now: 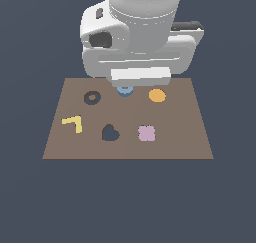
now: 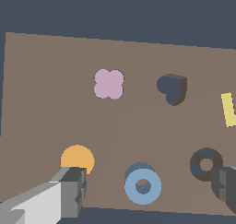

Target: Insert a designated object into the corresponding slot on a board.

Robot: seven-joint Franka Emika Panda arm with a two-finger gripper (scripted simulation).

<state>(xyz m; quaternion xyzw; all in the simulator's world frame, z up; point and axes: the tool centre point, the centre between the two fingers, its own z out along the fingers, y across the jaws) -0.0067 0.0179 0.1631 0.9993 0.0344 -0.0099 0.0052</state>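
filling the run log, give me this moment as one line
phase: pre-grasp | hand: open, straddling blue ring | ring: on board, not held | ring slot: empty

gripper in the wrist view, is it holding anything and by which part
Nothing is held. The gripper is open, its fingers spread wide on either side of the light-blue ring, which lies on the board untouched.

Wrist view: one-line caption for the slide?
Open gripper straddling the light-blue ring on the brown board, ring-shaped slot beside it.
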